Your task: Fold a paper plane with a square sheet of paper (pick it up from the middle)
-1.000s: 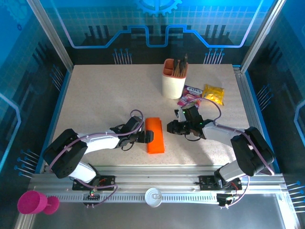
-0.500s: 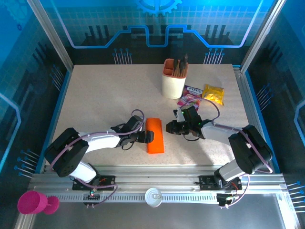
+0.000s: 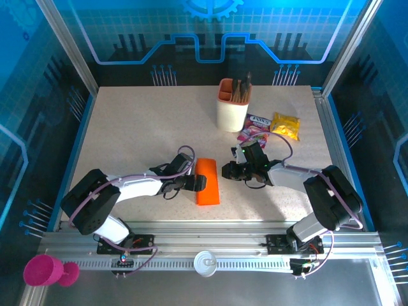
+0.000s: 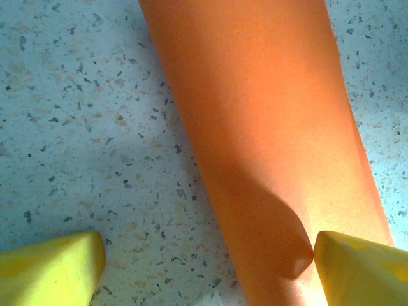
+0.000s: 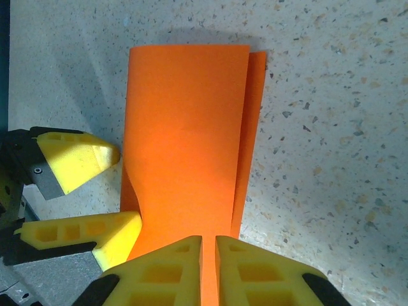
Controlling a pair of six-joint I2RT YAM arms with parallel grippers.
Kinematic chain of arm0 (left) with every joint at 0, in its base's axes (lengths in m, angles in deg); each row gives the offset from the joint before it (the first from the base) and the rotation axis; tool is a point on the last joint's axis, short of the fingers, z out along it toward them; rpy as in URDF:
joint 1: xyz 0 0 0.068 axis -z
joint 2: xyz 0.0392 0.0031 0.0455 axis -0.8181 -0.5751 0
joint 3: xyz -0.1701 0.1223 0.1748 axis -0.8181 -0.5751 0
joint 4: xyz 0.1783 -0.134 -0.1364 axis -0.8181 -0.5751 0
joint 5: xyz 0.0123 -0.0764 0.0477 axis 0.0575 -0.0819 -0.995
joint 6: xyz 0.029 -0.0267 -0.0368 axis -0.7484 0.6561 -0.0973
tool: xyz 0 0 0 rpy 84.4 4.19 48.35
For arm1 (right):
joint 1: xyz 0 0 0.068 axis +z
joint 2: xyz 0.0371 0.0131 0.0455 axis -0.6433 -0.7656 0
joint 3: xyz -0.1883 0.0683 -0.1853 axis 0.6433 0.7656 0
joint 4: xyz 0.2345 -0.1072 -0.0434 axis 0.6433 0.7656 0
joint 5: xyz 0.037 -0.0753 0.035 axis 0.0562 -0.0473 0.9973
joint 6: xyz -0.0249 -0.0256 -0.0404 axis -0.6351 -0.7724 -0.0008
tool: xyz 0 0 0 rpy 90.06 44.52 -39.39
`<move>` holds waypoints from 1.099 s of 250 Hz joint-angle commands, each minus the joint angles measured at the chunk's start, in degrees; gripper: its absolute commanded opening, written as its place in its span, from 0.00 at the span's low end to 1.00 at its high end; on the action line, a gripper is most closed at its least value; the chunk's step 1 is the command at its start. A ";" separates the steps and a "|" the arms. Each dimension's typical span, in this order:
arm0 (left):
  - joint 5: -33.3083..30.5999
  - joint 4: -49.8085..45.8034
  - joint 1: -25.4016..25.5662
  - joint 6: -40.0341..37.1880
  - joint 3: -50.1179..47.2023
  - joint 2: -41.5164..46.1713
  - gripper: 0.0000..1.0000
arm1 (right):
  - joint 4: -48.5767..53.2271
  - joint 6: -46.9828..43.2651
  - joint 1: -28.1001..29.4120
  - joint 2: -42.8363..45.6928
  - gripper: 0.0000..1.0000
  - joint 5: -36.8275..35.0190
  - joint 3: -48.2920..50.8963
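The square sheet of paper (image 3: 206, 182) lies folded into a narrow orange strip on the speckled table, with a lower layer peeking out along one long side (image 5: 255, 127). My left gripper (image 3: 199, 183) is open at the strip's left edge. One of its fingers (image 4: 57, 264) is over bare table and the other (image 4: 360, 268) is over the paper (image 4: 268, 127). The paper's edge curls up a little near the left gripper (image 5: 127, 186). My right gripper (image 3: 224, 171) is shut at the strip's right edge, its fingertips (image 5: 208, 239) low over the paper (image 5: 185, 140) with a thin slit between them.
A beige-and-orange pen cup (image 3: 233, 105) stands at the back. Pink (image 3: 254, 127) and yellow (image 3: 285, 125) snack packets lie to its right, just behind the right arm. A magenta cup (image 3: 41, 271) sits off the table at the near left.
The right gripper has edged slightly left, closer to the strip's right edge. The left gripper and the paper have stayed where they were.
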 commanded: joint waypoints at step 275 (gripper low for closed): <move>9.21 1.07 0.50 -3.72 3.07 -7.14 0.86 | -1.84 1.40 1.87 -1.79 0.14 -1.65 1.28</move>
